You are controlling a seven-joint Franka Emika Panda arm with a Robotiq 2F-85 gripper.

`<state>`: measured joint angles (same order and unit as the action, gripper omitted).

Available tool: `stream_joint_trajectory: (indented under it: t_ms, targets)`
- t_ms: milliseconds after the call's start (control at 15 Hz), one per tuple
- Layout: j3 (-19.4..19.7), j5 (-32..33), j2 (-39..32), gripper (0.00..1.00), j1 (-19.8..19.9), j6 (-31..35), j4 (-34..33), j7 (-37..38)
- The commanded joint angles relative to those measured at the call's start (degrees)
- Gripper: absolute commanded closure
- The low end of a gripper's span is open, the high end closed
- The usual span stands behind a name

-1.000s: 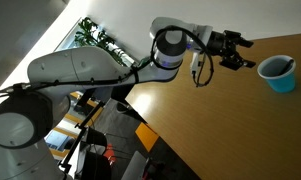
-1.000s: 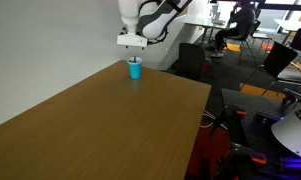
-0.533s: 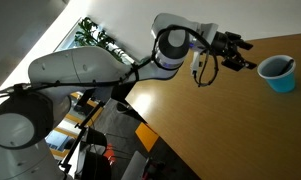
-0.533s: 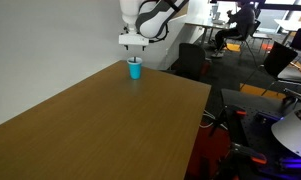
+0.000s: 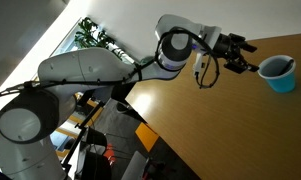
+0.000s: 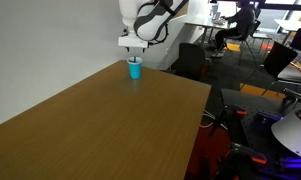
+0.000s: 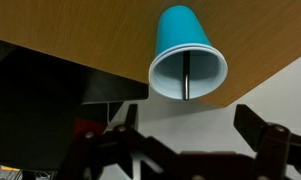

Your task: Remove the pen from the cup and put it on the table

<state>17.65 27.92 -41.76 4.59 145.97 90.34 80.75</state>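
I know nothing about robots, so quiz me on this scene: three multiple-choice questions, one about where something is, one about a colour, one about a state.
1. Where is the pen in relation to the cup?
A. beside it
B. inside it
C. under it

2. What colour is the outside of the cup?
A. red
B. yellow
C. light blue

3. How is the gripper right now?
A. open and empty
B. shut on the pen
C. shut on the cup

Answers:
1 B: the wrist view looks into the cup's mouth and shows the dark stick inside.
2 C: the cup is light blue in every view.
3 A: in the wrist view the fingers stand wide apart with nothing between them.
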Motion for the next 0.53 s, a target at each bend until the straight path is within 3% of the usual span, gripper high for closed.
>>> stream_joint_trajectory:
  t_ms: [0, 67, 200, 333, 467]
  targets:
    - [1.55, -3.58, -2.47, 0.26, -0.68, -0.5, -3.27, -3.05]
    - [1.6, -4.24, -2.93, 0.27, -0.58, -0.52, -3.83, -3.59]
    - [2.0, -5.1, -4.05, 0.4, -0.63, -0.67, -5.15, -4.54]
    - [2.44, -5.65, -5.12, 0.41, -0.76, -0.85, -6.4, -5.01]
    - [2.81, -6.16, -6.36, 0.35, -0.73, -1.07, -7.88, -5.37]
